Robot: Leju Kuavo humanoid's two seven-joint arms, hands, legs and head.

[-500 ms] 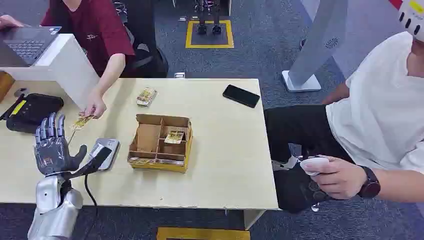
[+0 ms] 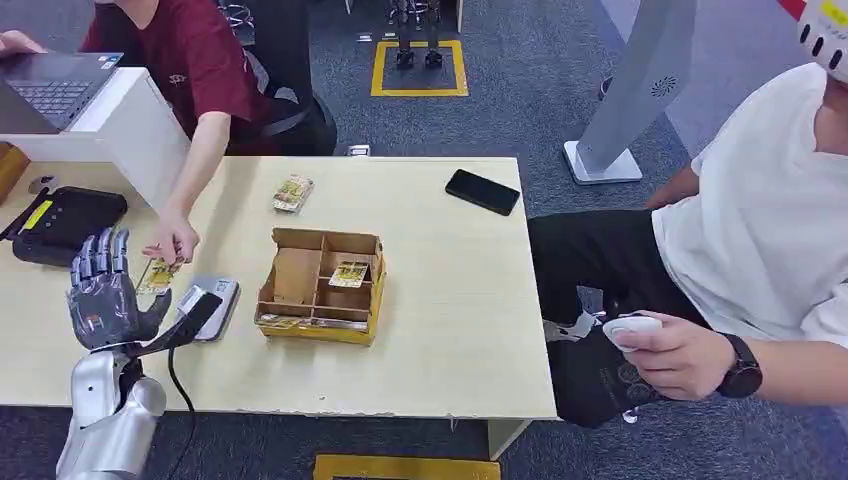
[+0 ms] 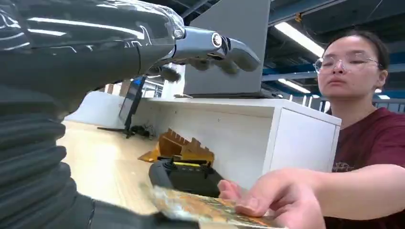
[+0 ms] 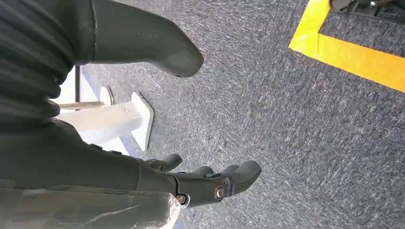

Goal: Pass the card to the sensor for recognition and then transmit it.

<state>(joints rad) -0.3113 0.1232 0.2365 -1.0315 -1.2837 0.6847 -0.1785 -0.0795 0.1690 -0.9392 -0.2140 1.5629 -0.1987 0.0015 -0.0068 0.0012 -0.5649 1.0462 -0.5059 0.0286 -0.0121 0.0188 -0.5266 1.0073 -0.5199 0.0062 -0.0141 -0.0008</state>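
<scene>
Left hand (image 2: 105,295): raised above the table (image 2: 450,300), fingers (image 2: 98,253) upright and apart, holding nothing; card (image 2: 155,274): in the gap between that hand's thumb and forefinger, pinched in a person's hand (image 2: 172,240), close beside the grey sensor (image 2: 212,300) lying off the thumb side; divided cardboard box (image 2: 322,285): further right, another card in one compartment; right hand (image 4: 200,183): hanging above carpet floor (image 4: 296,133), fingers open and extended, grasping nothing.

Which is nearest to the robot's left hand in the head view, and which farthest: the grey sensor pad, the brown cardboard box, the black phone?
From the left hand:
1. Grey sensor pad, just beside its thumb.
2. Brown cardboard box, mid-table.
3. Black phone, far corner.
</scene>
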